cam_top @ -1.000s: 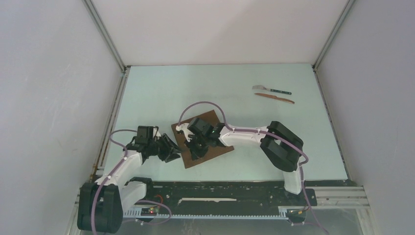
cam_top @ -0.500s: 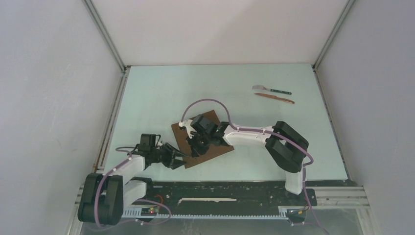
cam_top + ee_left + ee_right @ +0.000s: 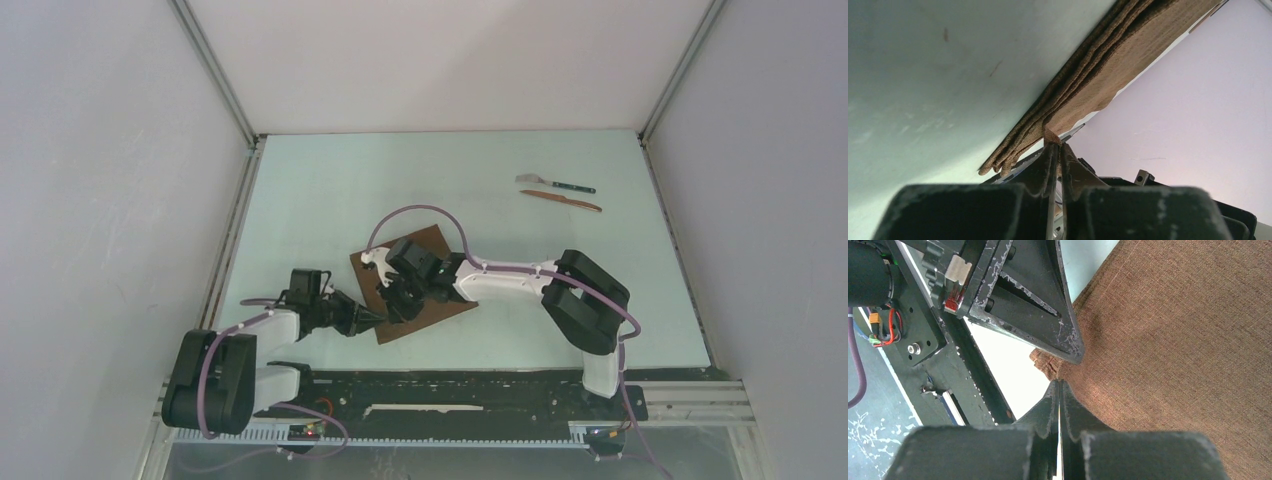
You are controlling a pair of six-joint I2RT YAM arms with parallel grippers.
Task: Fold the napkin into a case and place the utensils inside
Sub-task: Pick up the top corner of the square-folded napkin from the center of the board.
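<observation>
The napkin (image 3: pixel 428 252) lies as a dark-brown folded square in the near middle of the table. My left gripper (image 3: pixel 371 318) is at its near-left corner, shut on a tuck of the top cloth layer; in the left wrist view (image 3: pixel 1057 145) several stacked layers of the napkin (image 3: pixel 1108 65) show. My right gripper (image 3: pixel 393 303) is shut, its tips pressed down on the napkin (image 3: pixel 1188 340) just beside that corner (image 3: pixel 1059 382). The utensils lie far right: a silver-headed, teal-handled piece (image 3: pixel 556 184) and a reddish-brown knife (image 3: pixel 561 199).
The left gripper's black finger (image 3: pixel 1048 315) sits just above my right fingertips in the right wrist view. The black base rail (image 3: pixel 450 395) runs along the near edge. White walls with metal posts (image 3: pixel 215 70) enclose the pale green table (image 3: pixel 330 190).
My left gripper has moved right to the napkin's near-left corner and now pinches the cloth there. My right gripper has stayed on the napkin, shifting only slightly.
</observation>
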